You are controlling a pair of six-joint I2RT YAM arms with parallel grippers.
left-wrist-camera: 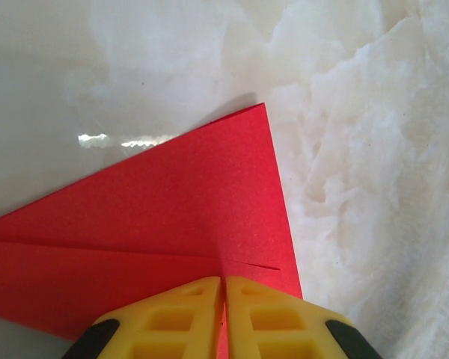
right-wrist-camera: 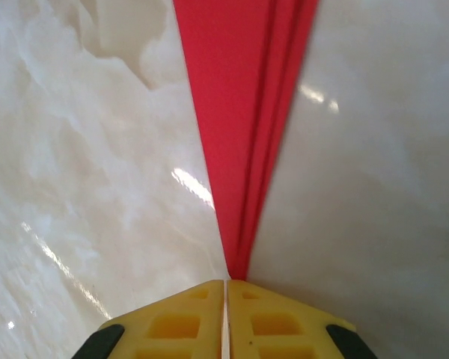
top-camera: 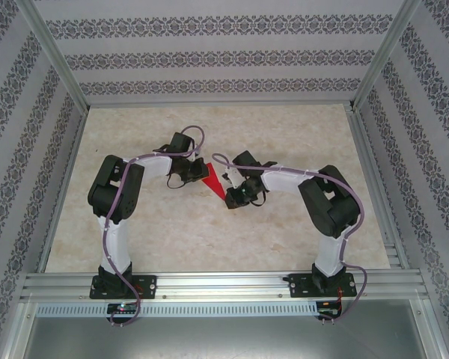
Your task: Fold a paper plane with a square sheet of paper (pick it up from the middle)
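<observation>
The square sheet of paper is now folded into a narrow, pointed red paper plane [top-camera: 212,183] and lies on the table between the two arms. My left gripper [top-camera: 192,174] is almost shut on its wide end. In the left wrist view the red paper [left-wrist-camera: 172,202] runs into the slit between the yellow fingers [left-wrist-camera: 179,314], and a crease crosses the sheet. My right gripper [top-camera: 231,196] is slightly open at the plane's pointed tip. In the right wrist view the layered red point [right-wrist-camera: 247,112] ends right at the slightly open fingertips [right-wrist-camera: 269,310], with a pale gap between them.
The pale marbled table top [top-camera: 209,239] is bounded by aluminium rails [top-camera: 224,284] at the near edge and patterned walls [top-camera: 209,60] on the other sides. Both arms bend inward towards the middle of the table.
</observation>
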